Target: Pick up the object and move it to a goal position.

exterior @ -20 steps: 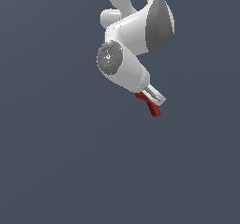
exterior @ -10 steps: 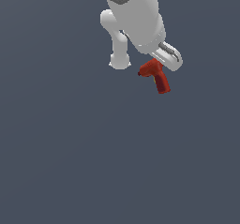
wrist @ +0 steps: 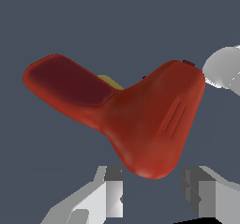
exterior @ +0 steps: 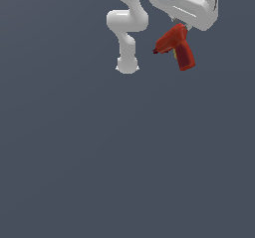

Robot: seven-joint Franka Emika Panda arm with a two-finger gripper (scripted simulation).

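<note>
The object, a small red power drill (exterior: 173, 43), hangs under the white hand near the top of the exterior view, towards its right. Its dark nose tip (exterior: 155, 52) points to that view's left and its darker handle (exterior: 185, 58) slants downward. My gripper (exterior: 180, 26) is shut on the drill's rear end. In the wrist view the drill (wrist: 145, 115) fills the frame, its back end sitting between my two grey fingers (wrist: 110, 192), with the gripper (wrist: 152, 185) closed around it. A small yellow patch (wrist: 110, 81) shows behind the handle.
The arm's white base column (exterior: 127, 58) stands to the exterior view's left of the drill; a white rounded part of it (wrist: 225, 68) also shows in the wrist view. Everything else is a plain dark grey surface (exterior: 124, 172).
The arm has swung and the hand has risen towards the exterior view's top right, carrying the drill up with it. The grip on the drill has held.
</note>
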